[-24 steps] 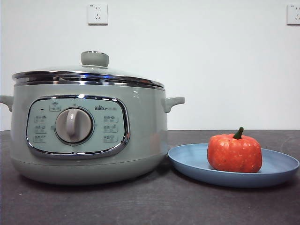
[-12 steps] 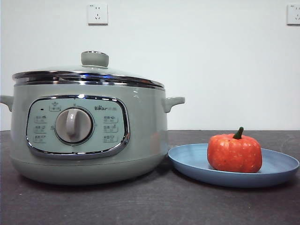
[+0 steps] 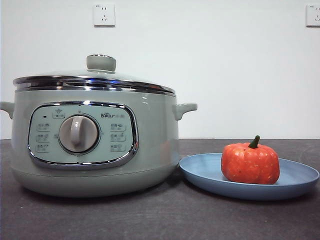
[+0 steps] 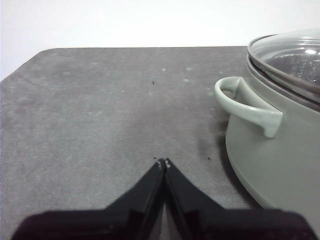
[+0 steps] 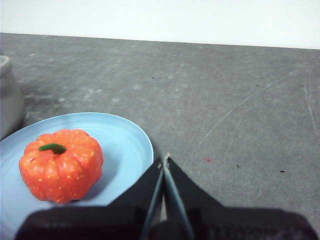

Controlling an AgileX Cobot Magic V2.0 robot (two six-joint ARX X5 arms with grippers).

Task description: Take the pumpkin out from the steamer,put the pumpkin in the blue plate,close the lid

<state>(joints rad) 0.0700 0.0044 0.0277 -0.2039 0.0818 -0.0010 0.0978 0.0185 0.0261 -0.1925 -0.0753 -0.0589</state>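
The orange-red pumpkin (image 3: pixel 250 163) with a dark green stem sits upright on the blue plate (image 3: pixel 295 180), to the right of the steamer (image 3: pixel 95 145). The glass lid (image 3: pixel 95 80) with its pale green knob rests closed on the steamer. The pumpkin (image 5: pixel 61 165) and plate (image 5: pixel 125 142) also show in the right wrist view. My right gripper (image 5: pixel 164 162) is shut and empty, just beyond the plate's rim. My left gripper (image 4: pixel 162 162) is shut and empty over bare table, apart from the steamer's side handle (image 4: pixel 247 106). Neither arm shows in the front view.
The dark grey table (image 3: pixel 160 220) carries the steamer and plate side by side, almost touching. A white wall with two sockets (image 3: pixel 104 15) stands behind. The table's far edge and a rounded corner show in the left wrist view (image 4: pixel 45 52).
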